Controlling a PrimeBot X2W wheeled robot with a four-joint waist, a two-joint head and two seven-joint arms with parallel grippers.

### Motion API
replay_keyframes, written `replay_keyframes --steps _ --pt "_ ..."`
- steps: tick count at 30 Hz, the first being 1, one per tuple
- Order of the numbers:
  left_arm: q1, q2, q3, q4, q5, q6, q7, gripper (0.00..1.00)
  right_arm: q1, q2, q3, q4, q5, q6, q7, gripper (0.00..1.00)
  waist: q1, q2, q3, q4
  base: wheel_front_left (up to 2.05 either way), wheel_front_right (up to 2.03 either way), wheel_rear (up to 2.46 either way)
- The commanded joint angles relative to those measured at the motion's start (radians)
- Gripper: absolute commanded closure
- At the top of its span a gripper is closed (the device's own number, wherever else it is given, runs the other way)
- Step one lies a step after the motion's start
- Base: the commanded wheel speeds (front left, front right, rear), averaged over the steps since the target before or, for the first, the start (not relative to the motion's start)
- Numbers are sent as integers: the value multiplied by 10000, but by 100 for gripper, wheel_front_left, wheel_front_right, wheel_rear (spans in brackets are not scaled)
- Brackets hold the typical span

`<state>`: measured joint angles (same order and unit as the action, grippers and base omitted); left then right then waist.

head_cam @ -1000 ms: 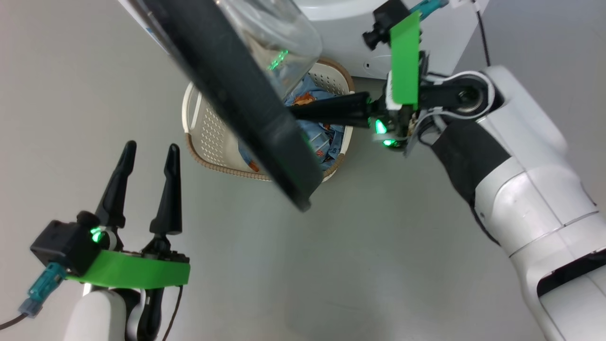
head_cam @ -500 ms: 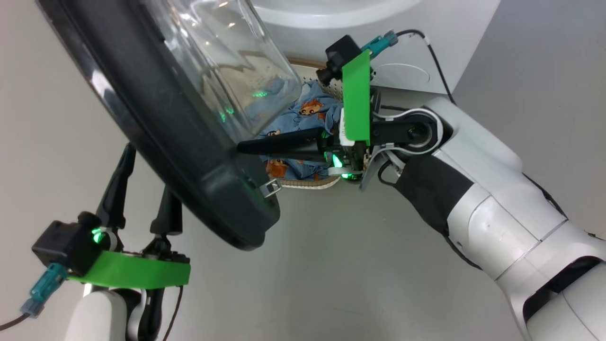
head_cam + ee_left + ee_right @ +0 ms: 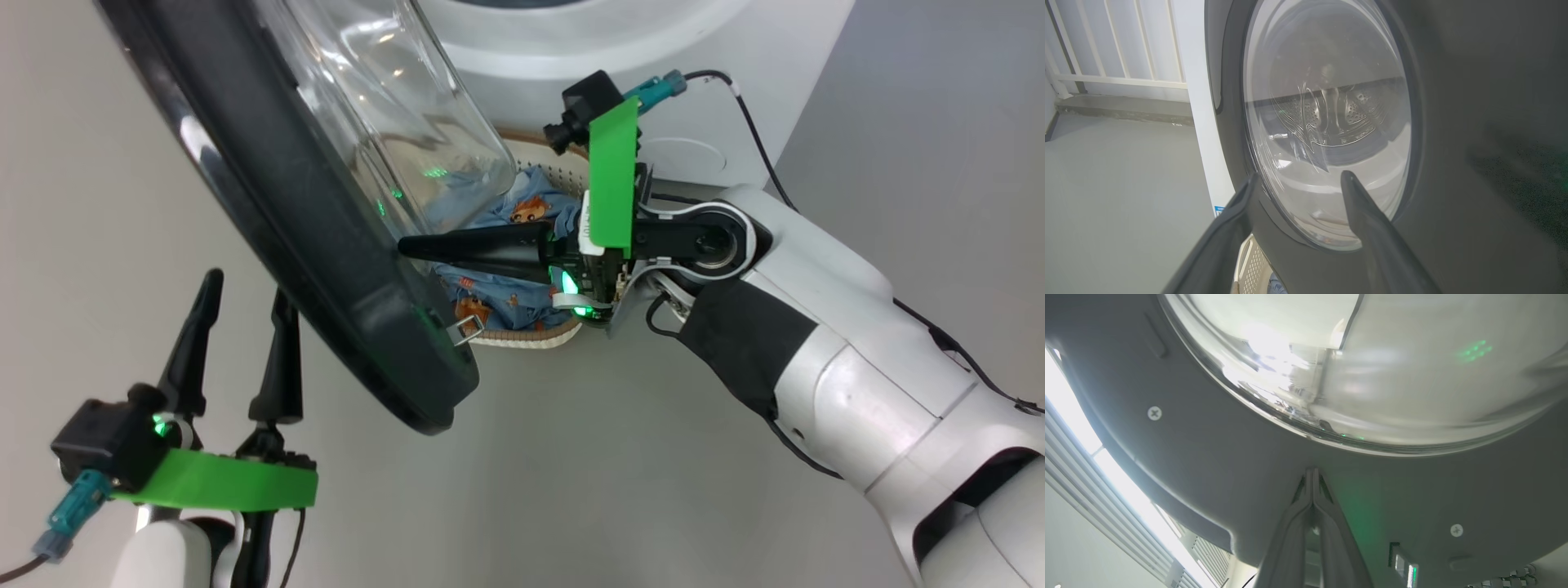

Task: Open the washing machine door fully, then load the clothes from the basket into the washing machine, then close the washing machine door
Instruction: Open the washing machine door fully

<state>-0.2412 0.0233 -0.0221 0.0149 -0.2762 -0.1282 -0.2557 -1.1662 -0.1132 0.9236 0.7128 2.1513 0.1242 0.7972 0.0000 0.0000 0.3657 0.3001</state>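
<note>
- The right gripper (image 3: 406,247) has its two dark fingers pressed together, holding nothing; the tips lie against the inner face of the washing machine door (image 3: 326,245), just beside the bulging glass bowl (image 3: 392,106).
- In the right wrist view the same closed tips (image 3: 1312,472) meet the door's grey inner ring (image 3: 1208,465) just under the glass, near two screws.
- The left gripper (image 3: 246,292) has its fingers spread and empty, on the outer side of the door, close to the black rim but apart from it.
- In the left wrist view those spread fingers (image 3: 1299,176) frame the lower edge of the door's outer glass, through which the steel drum (image 3: 1327,118) shows.
- The door stands swung out from the washing machine (image 3: 571,33), with its metal latch hook (image 3: 465,327) at the free edge.
- The basket (image 3: 531,336) sits on the floor (image 3: 612,457) at the machine's front, partly under the glass bowl; the clothes (image 3: 506,298) lie inside it.
- The floor is plain pale grey.
- Beyond the machine's side stands a white barred railing (image 3: 1118,41) on a low concrete ledge.
</note>
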Motion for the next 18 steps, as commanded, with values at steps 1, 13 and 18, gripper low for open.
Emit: replay_keyframes --steps 1,13,18 --pt "141 269 401 -150 105 -25 -61 0 363 146 -22 -332 233 65 -167 100 0 0 -258 -109 0 0 0" --pt "766 269 617 -7 552 -25 -61 0 1922 -870 -199 -1621 926 65 -1394 100 0 0 -1503 -649 0 0 0" --pt "1167 269 830 3 735 -25 -61 0 2852 -1254 -472 -2349 1085 65 -1948 100 0 0 -2039 -1119 0 0 0"
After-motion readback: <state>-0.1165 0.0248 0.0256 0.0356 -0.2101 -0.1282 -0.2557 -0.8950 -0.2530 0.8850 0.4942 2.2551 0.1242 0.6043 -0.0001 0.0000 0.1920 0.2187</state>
